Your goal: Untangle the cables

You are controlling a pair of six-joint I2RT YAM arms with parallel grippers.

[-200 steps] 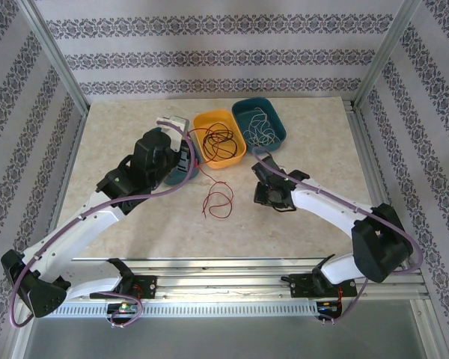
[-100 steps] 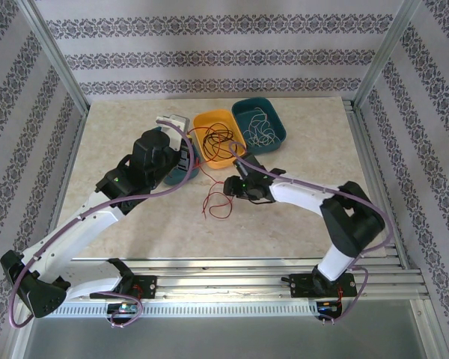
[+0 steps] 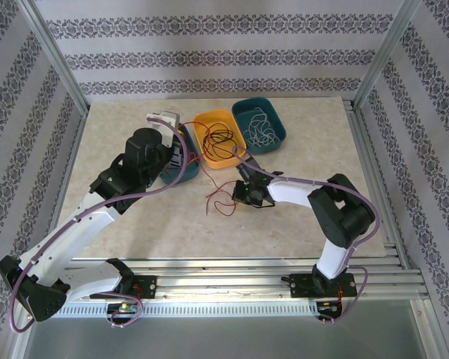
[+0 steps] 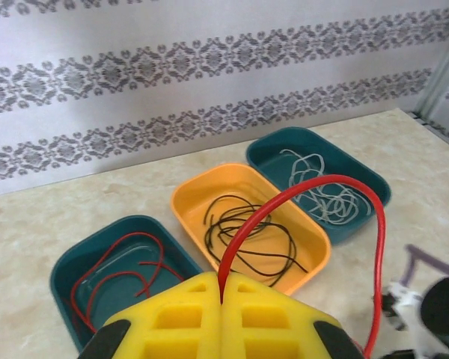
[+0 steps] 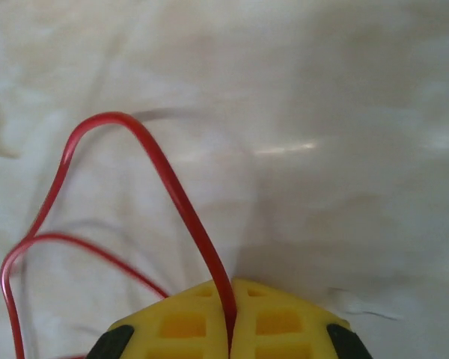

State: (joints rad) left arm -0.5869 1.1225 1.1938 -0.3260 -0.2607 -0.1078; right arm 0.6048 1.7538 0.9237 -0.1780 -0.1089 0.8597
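At the middle of the desk point(image 3: 179, 235), the right end effector point(image 3: 243, 196) is pinching the red cable point(image 5: 178, 198). Its yellow fingers point(image 5: 187, 325) are pressing together, with the wire running up out of the seam between them. A second ago it was hanging further right, apart from the loop and gripping nothing. It has since swung left onto the wire and clamped. The loop on the desk is now lying more drawn out than the round coil it was.

Further back, at the upper left of the top view, the left end effector point(image 3: 167, 120) is also pressing shut on a red cable. That wire is arcing up and over to the right, toward the right arm. It is probably the same wire, though I cannot trace it all the way. This arm has drifted slightly up and left.

Both end effectors are now gripping, so the wire looks ready to be drawn straight.

Beyond them, three trays are sitting in a row:
- The left tray point(image 4: 60, 273) is holding a second red cable point(image 4: 135, 236).
- The orange tray point(image 4: 181, 217) is holding the black cables point(image 4: 247, 235).
- The right tray point(image 4: 273, 161) is holding the white cable point(image 4: 325, 196).

Judging by that, the sorting is nearing its end.
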